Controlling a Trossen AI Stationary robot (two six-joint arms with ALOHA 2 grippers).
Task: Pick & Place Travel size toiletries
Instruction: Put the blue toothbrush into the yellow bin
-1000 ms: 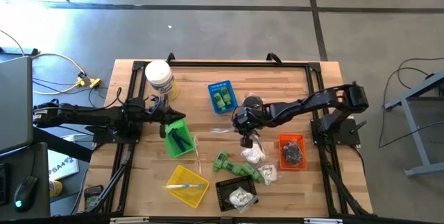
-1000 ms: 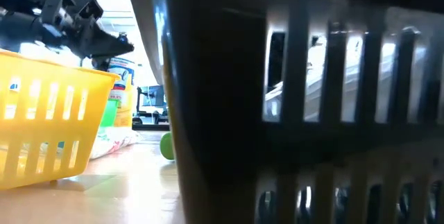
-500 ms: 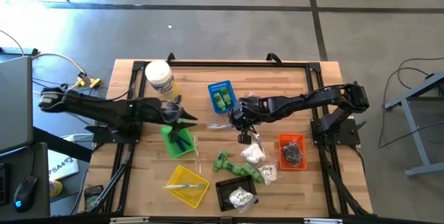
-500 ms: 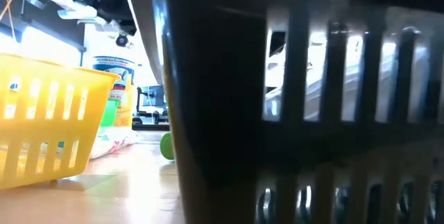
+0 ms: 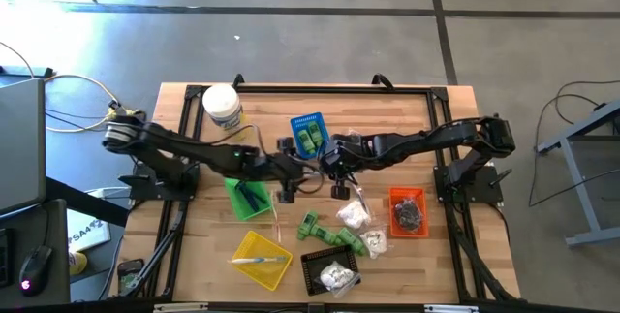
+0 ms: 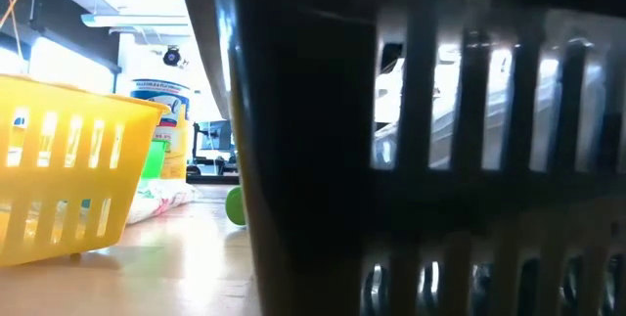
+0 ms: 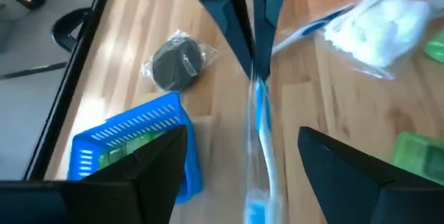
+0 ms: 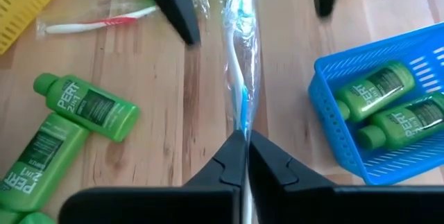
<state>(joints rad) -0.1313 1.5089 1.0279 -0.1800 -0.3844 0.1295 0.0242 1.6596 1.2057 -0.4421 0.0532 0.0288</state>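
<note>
A blue-handled toothbrush in a clear wrapper hangs over the table's middle, with my right gripper shut on it. My left gripper is open. Its two fingers stand on either side of the toothbrush's free end without touching it; in the high view it faces my right gripper. Green bottles and white packets lie on the wood. A red toothbrush in a wrapper and a wrapped black round piece lie there too. My right gripper pinches one end of the wrapped toothbrush between its two fingers. The fingers slant down from the table's right side and lie along it. The toothbrush sticks out ahead of them toward my left gripper, seemingly clear of the wood.
A blue basket with two green bottles stands just behind the grippers. A green basket, a yellow one, a black one and an orange one ring the near half. A white jar stands far left.
My left gripper has swung from over the green basket toward the table's right, up to the toothbrush's free end, rolling and opening on the way. My right gripper has risen a little with the toothbrush, which has come up off the wood.
</note>
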